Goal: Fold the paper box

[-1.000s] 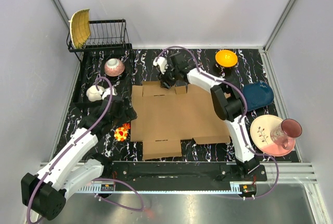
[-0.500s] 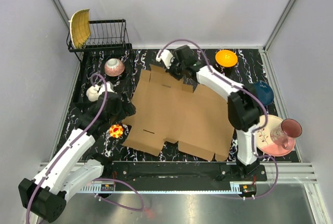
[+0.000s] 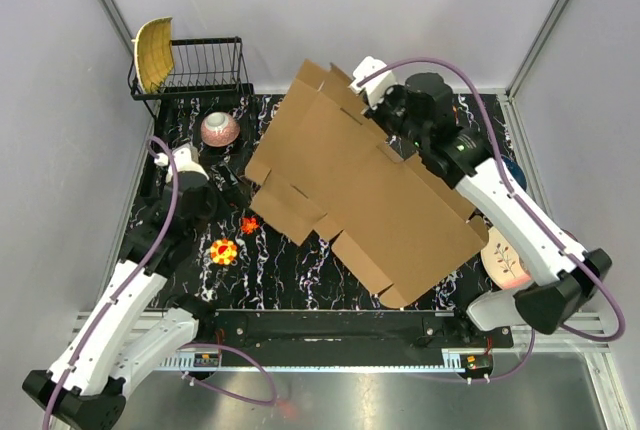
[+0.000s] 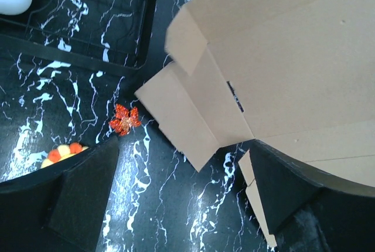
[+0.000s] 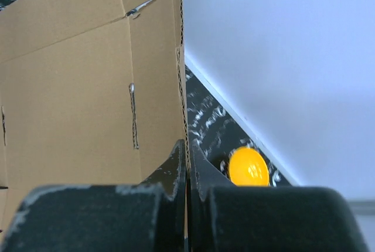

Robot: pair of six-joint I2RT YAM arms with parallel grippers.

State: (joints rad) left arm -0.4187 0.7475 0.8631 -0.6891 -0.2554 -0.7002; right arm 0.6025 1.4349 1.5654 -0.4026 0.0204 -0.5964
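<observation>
Up it comes: the big plain brown corrugated cardboard box (image 3: 370, 190), flat on the black marbled mat (image 3: 300, 270) a second ago, now hangs tilted across the middle of the top view, from upper centre to lower right. The right gripper (image 5: 187, 153) is pinched tight on its thin upper edge. The left gripper (image 4: 181, 152) gapes wide and empty by the lower-left flaps. The box looks light, with stiff panels and floppy creases, so it is best gripped near a fold. The sheet hides whatever lies beneath it, including part of the pale patterned plate (image 3: 508, 262) at right.

Top ext. cam: high, at near edge, looks down on whole worktop (image 3: 290, 270). L wrist cam: close, facing down; R wrist cam: close, facing rear wall (image 5: 281, 58). All share paper box (image 3: 370, 190).
</observation>
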